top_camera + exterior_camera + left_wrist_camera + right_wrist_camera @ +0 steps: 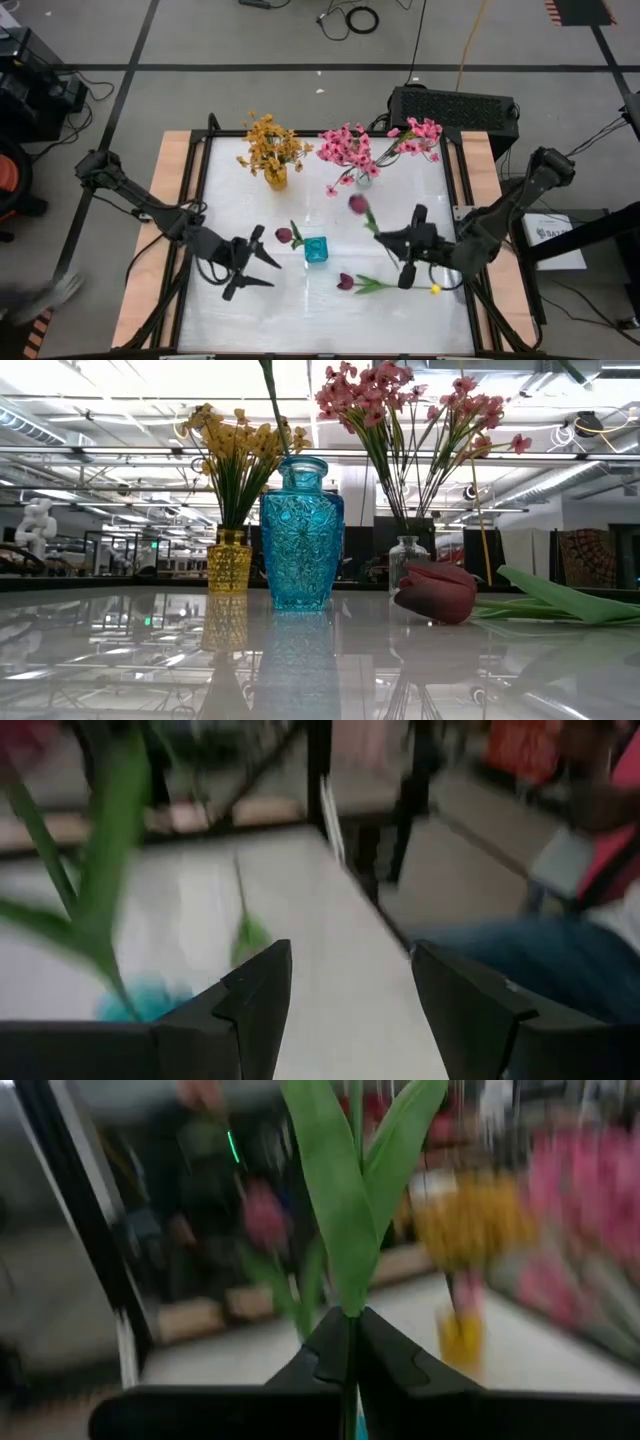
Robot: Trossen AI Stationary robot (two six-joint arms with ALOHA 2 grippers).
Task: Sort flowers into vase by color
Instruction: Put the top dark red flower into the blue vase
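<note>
Maroon bud on table [437,592]: lay on its side closest to the low camera, with its green leaves trailing away beside it; in your overhead view it sat at the table's near side, in front of the right gripper.
Blue vase [316,250]: stood upright mid-table between your two grippers; one maroon bud [285,236] already in it, leaning toward the left arm.
Yellow vase [276,177]: at the far side, holding the yellow flowers [270,140].
Clear vase [363,177]: just beside the yellow one, holding the pink flowers [352,146].
Right gripper [380,233]: your fingers were clamped tight on the green stem of a third maroon flower [358,204]; the bud was held up above the table, between the blue vase and the clear vase.
Left gripper [270,272]: fingers spread apart, nothing between them, near the blue vase.
Small yellow piece [435,289]: lay on the table by the right arm; you could not tell what it was.
Person [560,920]: seated beyond the table edge, seen from the left wrist.
</note>
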